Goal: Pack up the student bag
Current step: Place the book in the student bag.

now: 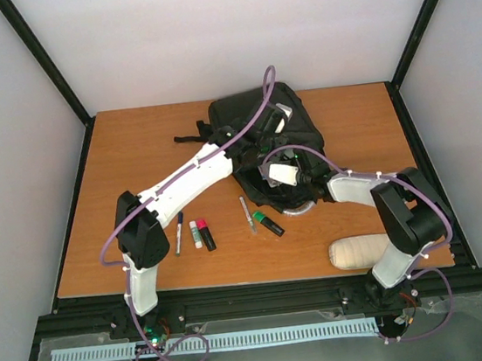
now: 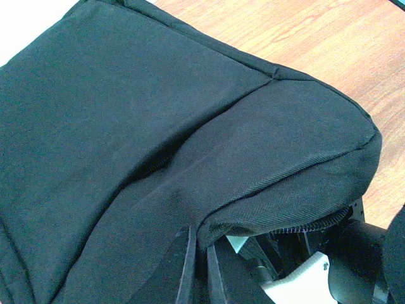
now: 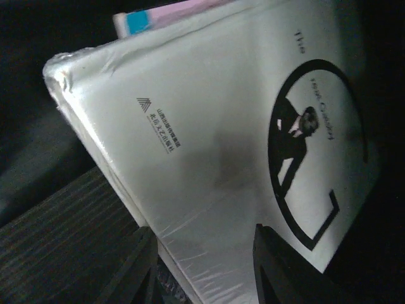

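- The counter [image 1: 132, 150] is a wooden top. Both arms reach from its near edge to the far middle.
- The student bag [image 1: 306, 133] lies flat and black at that far middle, with both end effectors at it.
- The left end effector [image 2: 199, 244] has its fingers together, pinching the lip of the bag's opening. The fabric is lifted in a fold just above them.
- Inside the opening lies a white, shrink-wrapped book [image 3: 209, 126].
- The right end effector [image 3: 204, 240] has its fingers apart with the book's lower corner between them. I cannot tell whether they press on it.
- A pink and blue edge [image 3: 145, 19] shows beyond the book, on the side away from the fingers.
- A cream rolled pouch [image 1: 360, 252] sits well to the near side of the right end effector, beside that arm's base.
- Between the arms, nearer than both end effectors, lie a green highlighter [image 1: 269, 224], a silver pen [image 1: 247, 214], a black marker [image 1: 207, 237], a white stick [image 1: 197, 234] and a blue pen [image 1: 179, 233].
- Only the overhead view shows these loose things.
- Only the right wrist view shows the book's cover.
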{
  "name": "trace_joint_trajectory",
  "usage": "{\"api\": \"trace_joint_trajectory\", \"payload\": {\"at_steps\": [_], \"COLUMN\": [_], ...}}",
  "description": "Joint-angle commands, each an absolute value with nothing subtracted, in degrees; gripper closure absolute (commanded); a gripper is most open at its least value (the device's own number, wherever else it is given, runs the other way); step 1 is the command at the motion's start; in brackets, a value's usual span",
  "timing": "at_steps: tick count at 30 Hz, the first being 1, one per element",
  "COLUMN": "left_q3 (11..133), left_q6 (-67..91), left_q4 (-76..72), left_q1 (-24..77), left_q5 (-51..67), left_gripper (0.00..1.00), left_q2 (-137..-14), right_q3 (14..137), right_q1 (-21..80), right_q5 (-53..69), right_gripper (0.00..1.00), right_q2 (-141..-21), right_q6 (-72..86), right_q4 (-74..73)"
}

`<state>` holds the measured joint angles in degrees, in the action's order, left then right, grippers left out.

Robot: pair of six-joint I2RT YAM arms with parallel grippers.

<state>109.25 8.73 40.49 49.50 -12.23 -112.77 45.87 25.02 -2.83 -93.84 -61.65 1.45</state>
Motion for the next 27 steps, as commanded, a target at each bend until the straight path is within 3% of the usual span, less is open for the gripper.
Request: {"api": "trace_joint_trajectory", "payload": {"at_steps": [1,6,11,22,27], "left_q3": [113.5,113.0,112.5,111.8,108.4], "left_q6": [7.7,7.5,7.0,6.4,7.1], "left_q4": [38.0,38.3,38.3,38.6,39.2], "left_q1": [49.6,49.5,49.6,49.5,49.6], "left_q5": [-10.5,-10.3,-10.9,-11.8,-11.3], "left_gripper": [0.99,0.99,0.99,0.99,0.99], "left_q2": [-111.7,-111.4,-111.2,-110.6,-108.1], "right_q3": [45.8,46.7,48.4,42.5,39.2], "right_q1": [25.8,25.9,26.4,26.5,26.2], "right_q5": [-7.4,-10.2,-10.4,-1.0,1.7], "right_gripper": [0.58,0.59,0.58,0.5,0.51], "right_q2": [-96.4,-100.5,-102.2,-76.9,-66.4], "right_q6": [-57.3,-56.3,-55.5,-52.1,-52.9], "right_q4": [17.2,23.4,20.0,-11.3,-27.5]}}
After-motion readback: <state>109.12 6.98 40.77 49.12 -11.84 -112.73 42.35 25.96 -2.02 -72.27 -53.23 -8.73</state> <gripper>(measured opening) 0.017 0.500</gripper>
